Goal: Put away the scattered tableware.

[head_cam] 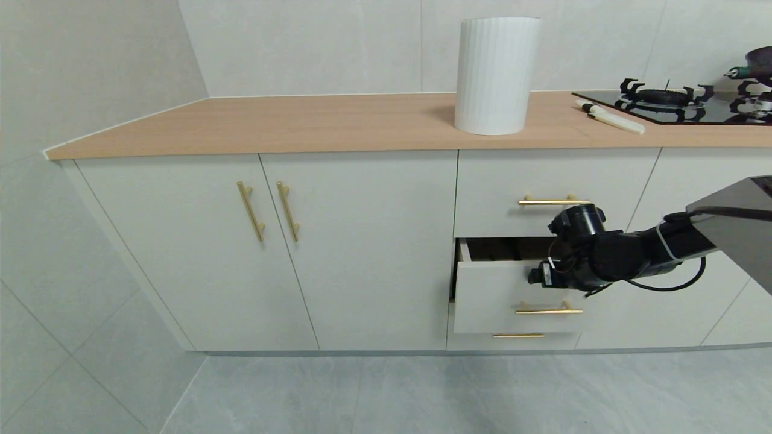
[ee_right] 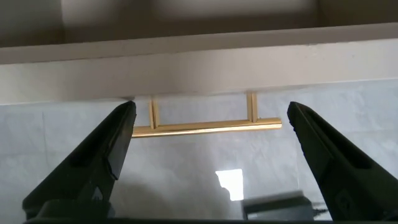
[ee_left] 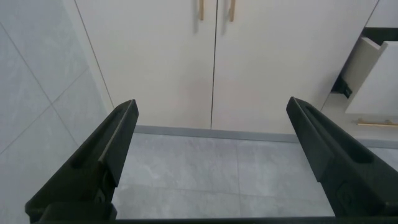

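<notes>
A cream-handled knife (head_cam: 609, 117) lies on the wooden countertop (head_cam: 301, 123) beside the hob. Below it, the middle drawer (head_cam: 512, 292) stands partly pulled out, its dark inside showing above the white front. My right gripper (head_cam: 538, 276) hangs just in front of that drawer's top edge, above its gold handle (head_cam: 549, 311). In the right wrist view the right gripper (ee_right: 210, 112) is open and holds nothing, with the gold handle (ee_right: 205, 127) seen between its fingers. My left gripper (ee_left: 211, 106) is open and holds nothing, low over the floor before the cabinet doors (ee_left: 214, 56).
A tall white ribbed canister (head_cam: 494, 75) stands on the counter left of the knife. A black gas hob (head_cam: 669, 99) with a pan (head_cam: 757, 63) sits at the far right. Double doors with gold handles (head_cam: 268, 211) fill the cabinet's left half. Grey tiled floor (head_cam: 362, 392) lies below.
</notes>
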Available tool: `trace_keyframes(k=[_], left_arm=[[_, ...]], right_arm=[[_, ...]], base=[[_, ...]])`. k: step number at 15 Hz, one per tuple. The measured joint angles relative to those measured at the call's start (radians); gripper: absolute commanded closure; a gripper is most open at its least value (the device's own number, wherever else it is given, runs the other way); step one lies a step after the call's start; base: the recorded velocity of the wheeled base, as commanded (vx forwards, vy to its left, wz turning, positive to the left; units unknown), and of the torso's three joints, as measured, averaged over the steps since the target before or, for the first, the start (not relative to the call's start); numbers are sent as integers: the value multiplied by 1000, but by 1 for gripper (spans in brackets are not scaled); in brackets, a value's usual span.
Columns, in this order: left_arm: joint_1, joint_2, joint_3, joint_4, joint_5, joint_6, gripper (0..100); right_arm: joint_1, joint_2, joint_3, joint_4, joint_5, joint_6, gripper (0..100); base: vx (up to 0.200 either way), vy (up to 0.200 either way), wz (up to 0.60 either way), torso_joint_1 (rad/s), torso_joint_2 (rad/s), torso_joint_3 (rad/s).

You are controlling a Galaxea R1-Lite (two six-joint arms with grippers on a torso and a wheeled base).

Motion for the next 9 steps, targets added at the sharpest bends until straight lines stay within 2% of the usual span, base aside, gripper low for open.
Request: trace_keyframes(k=[9], left_arm=[[0, 0, 0, 0, 0, 0, 0]], right_arm=[[-9, 44, -4, -187, -10, 46, 0]], base=[[0, 0, 0, 0, 0, 0]])
